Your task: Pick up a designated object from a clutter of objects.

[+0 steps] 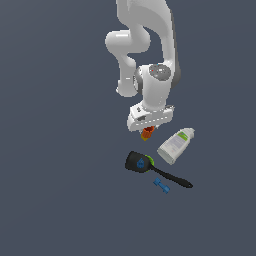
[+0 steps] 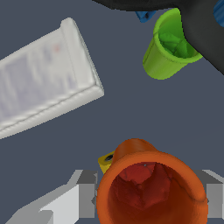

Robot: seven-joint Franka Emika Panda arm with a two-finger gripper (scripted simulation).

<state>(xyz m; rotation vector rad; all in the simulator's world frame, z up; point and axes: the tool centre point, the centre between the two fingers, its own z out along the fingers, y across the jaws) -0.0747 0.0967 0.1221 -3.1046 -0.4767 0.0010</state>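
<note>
- Hanging over the clutter, the single Panda arm (image 1: 145,40) is seen with its gripper (image 1: 148,131) pointed down; one arm only, so nearness of hands is not in question.
- One white bottle (image 1: 176,145) with a green label is laid on its side, towards the exterior view's right of the gripper, apart from it.
- One black spatula (image 1: 150,167) is laid flat below the gripper in the exterior view, handle running towards the exterior view's lower right.
- One orange-red cup (image 2: 151,188), the designated object, is placed directly between the fingers (image 2: 76,197), mouth open towards the wrist camera, long axis judged roughly in line with the gripper's approach.
- The cup is flanked by one grey finger on each side in the wrist view; contact is hidden by the rim, so whether the jaws are clamped or merely straddling cannot be told.
- In the exterior view the cup (image 1: 148,133) is seen just under the gripper, above the spatula head; lifted or resting cannot be told.
- One green cup (image 2: 168,48) is seen upright, partly under the spatula.
- One yellow cube (image 2: 106,161) is tucked against the orange cup's side.
- Blue pieces (image 1: 161,186): at least one is counted, near the spatula handle.
</note>
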